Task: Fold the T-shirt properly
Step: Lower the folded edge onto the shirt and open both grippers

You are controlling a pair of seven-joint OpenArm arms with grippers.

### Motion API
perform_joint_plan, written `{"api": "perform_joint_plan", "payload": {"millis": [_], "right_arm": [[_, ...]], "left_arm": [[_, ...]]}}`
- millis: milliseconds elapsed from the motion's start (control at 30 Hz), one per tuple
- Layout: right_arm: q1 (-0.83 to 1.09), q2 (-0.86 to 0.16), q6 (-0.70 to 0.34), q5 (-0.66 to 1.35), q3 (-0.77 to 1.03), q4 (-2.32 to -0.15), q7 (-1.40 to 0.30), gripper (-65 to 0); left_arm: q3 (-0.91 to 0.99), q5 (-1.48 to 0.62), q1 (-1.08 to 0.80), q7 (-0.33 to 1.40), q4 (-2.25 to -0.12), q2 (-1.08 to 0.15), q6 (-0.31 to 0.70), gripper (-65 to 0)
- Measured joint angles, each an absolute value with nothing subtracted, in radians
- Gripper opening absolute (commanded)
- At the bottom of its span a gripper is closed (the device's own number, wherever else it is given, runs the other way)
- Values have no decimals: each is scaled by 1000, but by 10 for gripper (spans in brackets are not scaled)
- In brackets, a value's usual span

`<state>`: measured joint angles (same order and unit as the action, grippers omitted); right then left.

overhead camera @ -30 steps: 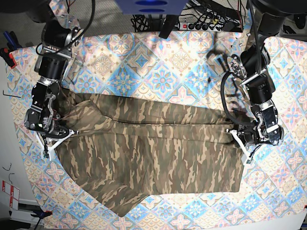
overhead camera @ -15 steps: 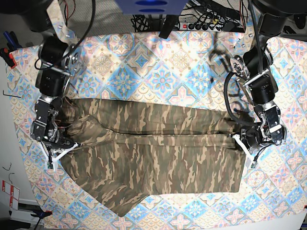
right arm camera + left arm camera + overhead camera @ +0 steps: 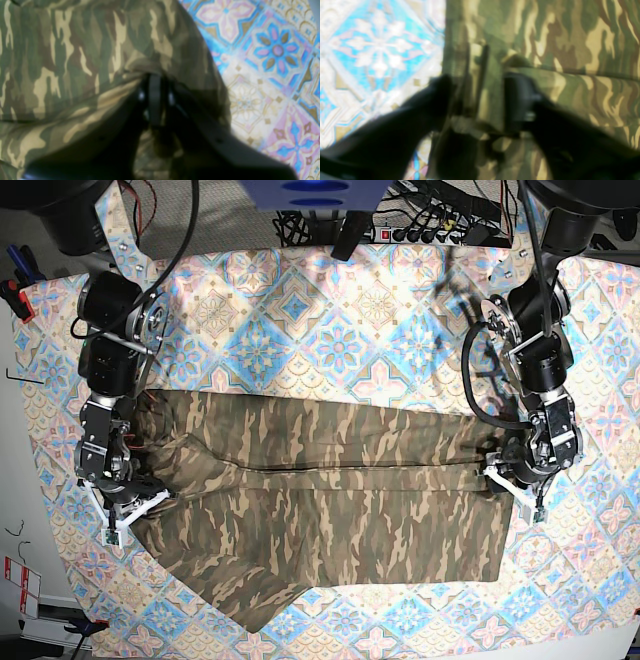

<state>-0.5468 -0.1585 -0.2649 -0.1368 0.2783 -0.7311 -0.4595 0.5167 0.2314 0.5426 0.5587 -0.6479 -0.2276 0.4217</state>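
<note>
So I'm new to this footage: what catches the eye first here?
The camouflage T-shirt sprawls across the middle of the pastel tiled tablecloth, folded into a wide band. An arm works each end: the left gripper has its jaws apart over the shirt's edge, and the right gripper is pinched into bunched cloth.

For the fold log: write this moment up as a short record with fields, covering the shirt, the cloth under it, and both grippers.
garment: T-shirt, camouflage print, spread wide with one long fold line across it
surface: tablecloth, pastel tile pattern, lies under the shirt
left gripper: at the shirt's edge, jaws apart, cloth lying between them
right gripper: at the opposite edge, jaws close together on a bunched pinch of shirt
fold state: unfinished; lower corner near the right gripper sticks out at an angle
</note>
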Motion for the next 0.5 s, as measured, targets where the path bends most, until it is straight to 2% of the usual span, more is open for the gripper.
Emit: {"api": "perform_joint_plan", "payload": {"millis": [67, 133, 267, 500], "right_arm": [[-549, -159, -265, -144, 278, -732, -459, -524], [-545, -159, -265, -147, 278, -765, -466, -478], [-555, -164, -265, -146, 278, -821, -459, -361], [-548, -164, -265, -148, 278, -823, -464, -221]], "left_arm": [[517, 233, 540, 561, -648, -228, 415, -156], [517, 233, 539, 561, -648, -227, 416, -132], [513, 233, 539, 559, -648, -228, 419, -132], [513, 234, 514, 558, -648, -227, 419, -128]]}}
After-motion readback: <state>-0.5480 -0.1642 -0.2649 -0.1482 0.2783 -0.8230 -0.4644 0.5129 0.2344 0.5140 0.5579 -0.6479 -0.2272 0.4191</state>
